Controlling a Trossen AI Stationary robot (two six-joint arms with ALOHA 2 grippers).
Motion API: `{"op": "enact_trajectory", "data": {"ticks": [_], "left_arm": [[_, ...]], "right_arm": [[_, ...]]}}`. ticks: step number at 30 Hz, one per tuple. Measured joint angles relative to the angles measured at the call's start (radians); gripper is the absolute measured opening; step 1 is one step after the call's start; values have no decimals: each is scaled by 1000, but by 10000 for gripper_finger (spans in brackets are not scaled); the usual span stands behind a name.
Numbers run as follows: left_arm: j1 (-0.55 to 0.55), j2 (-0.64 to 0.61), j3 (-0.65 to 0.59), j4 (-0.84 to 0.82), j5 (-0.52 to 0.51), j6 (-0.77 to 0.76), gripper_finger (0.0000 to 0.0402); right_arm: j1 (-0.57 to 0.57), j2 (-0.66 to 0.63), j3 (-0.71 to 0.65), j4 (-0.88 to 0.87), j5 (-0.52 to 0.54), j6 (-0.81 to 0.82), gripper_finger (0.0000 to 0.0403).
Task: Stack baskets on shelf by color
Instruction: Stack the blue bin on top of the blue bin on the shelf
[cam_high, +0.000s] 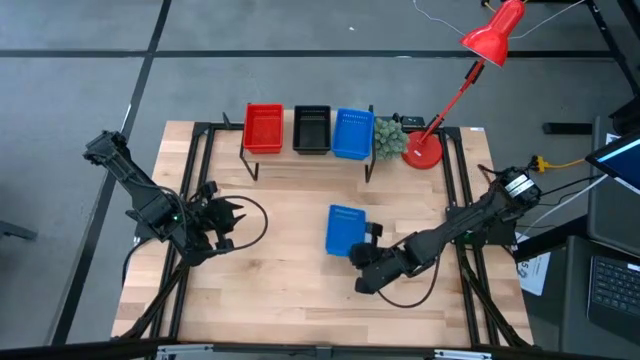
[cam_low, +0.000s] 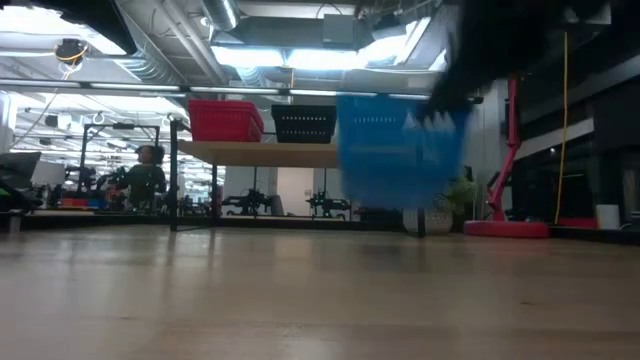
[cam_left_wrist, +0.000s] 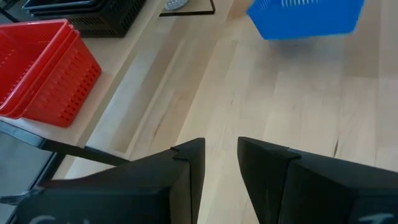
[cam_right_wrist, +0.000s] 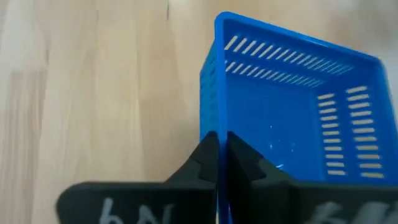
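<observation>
While claw-held, blue basket (cam_high: 346, 229) near shelf (cam_high: 300, 160)

1. Low view: the blue basket (cam_low: 400, 150) is blurred, hiding part of the shelf (cam_low: 260, 153) behind it.
2. Low view: a distant person (cam_low: 143, 178) left of the shelf is too small to make out.
3. Right wrist view: the basket's near wall is cut off at the frame edge.

My two arms are dark, jointed links. My left arm (cam_high: 150, 195) trails a black cable looping over the tabletop; my right arm (cam_high: 450, 235) has a white-banded joint near its base, with a cable too. My right fingers (cam_right_wrist: 249, 168) are matte black wedges, and pale handwritten marks sit on the body behind them.
</observation>
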Motion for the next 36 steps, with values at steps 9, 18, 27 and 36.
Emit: {"op": "enact_trajectory", "data": {"ticks": [9, 18, 27, 36], "left_arm": [[0, 0, 0, 0, 0, 0, 87], [0, 0, 0, -2, -2, 6, 87], [0, 0, 0, -2, -9, 7, 87], [0, 0, 0, -1, -14, 7, 87]], "right_arm": [[-17, -1, 303, -321, 429, -390, 2], [-240, -18, 486, -545, 443, -616, 2], [-502, -118, 495, -537, 133, -760, 2], [-658, -120, 444, -461, 10, -846, 2]]}}
